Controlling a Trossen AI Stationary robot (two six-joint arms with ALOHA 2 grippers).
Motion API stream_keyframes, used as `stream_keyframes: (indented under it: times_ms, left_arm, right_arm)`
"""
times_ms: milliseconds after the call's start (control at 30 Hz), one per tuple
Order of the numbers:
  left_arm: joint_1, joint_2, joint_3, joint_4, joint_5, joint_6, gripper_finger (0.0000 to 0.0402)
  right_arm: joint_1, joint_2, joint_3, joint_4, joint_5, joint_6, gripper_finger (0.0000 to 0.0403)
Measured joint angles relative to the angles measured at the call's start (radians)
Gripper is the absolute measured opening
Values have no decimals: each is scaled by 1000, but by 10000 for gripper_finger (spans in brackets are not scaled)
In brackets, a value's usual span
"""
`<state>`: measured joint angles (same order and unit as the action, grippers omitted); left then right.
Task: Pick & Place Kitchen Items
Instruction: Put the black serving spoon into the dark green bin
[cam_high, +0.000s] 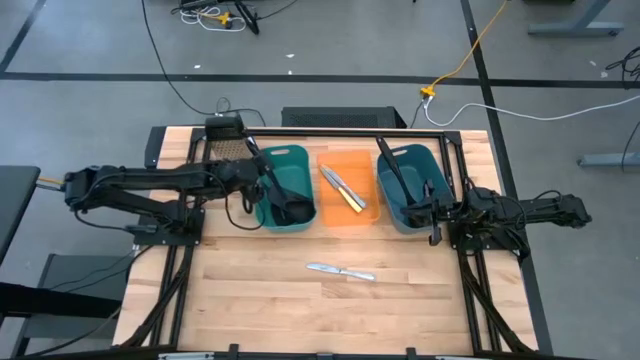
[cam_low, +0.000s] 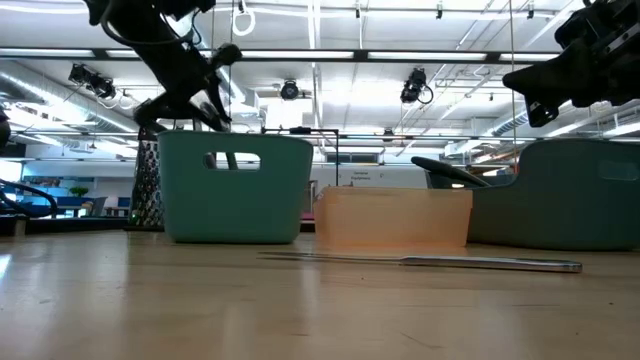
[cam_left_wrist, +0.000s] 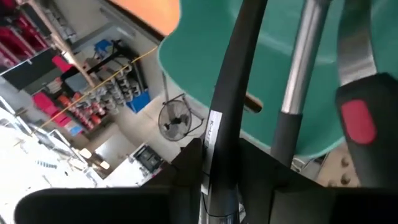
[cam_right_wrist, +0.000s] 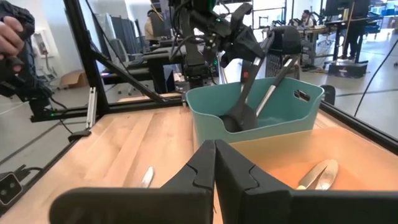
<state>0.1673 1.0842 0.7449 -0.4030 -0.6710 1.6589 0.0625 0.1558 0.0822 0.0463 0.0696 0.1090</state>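
Left gripper clasps a slim black ladle; right gripper closed empty.

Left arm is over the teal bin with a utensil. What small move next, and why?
Probably open the left gripper and release: its black utensil already stands with its head down inside the teal bin, beside others. The shut right gripper waits by the blue bin.

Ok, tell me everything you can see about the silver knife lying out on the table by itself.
The silver table knife is slim, all metal by its look, one piece from blade to handle. It lies flat on the bare wooden tabletop, in front of the orange bin and clear of all three bins. It is slightly angled across the table. Nothing touches it; both grippers are away from it, up by the bins.
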Motion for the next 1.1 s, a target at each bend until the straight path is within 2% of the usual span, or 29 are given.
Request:
stream_keyframes:
  times_ms: [467, 700, 933, 1100]
  left_arm:
    - [0, 105, 0, 8, 48, -63, 80]
    - [23, 107, 0, -23, 105, -109, 80]
    - [47, 108, 0, -22, 113, -143, 81]
    - [61, 108, 0, -20, 113, -182, 129]
  right_arm:
    - [0, 0, 0, -3, -2, 3, 11]
    - [0, 0, 0, -3, -2, 3, 11]
    - [0, 0, 0, -3, -7, 3, 11]
    - [0, 0, 0, -3, -7, 3, 11]
